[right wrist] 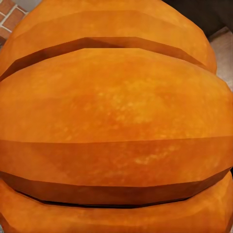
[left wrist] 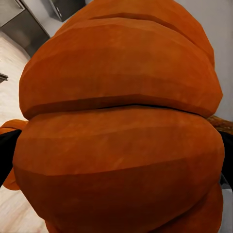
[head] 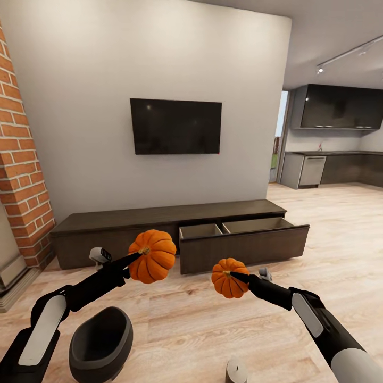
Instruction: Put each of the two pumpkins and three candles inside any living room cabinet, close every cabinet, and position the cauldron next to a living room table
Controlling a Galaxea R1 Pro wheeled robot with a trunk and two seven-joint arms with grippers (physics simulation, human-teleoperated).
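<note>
The left end effector point(head: 139, 254) is clamped on the larger pumpkin point(head: 153, 256) and the right end effector point(head: 232, 275) on the smaller pumpkin point(head: 229, 277), both held above the floor before the cabinet point(head: 122, 234), whose right drawer point(head: 242, 242) stands pulled out.

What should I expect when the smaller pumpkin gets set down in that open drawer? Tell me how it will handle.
The smaller pumpkin, held by the right gripper near its stem, looks round and ribbed, so it may roll a little once released. Its surface looks hard and stiff, so it probably won't deform. The open drawer has walls that should stop any rolling.
</note>
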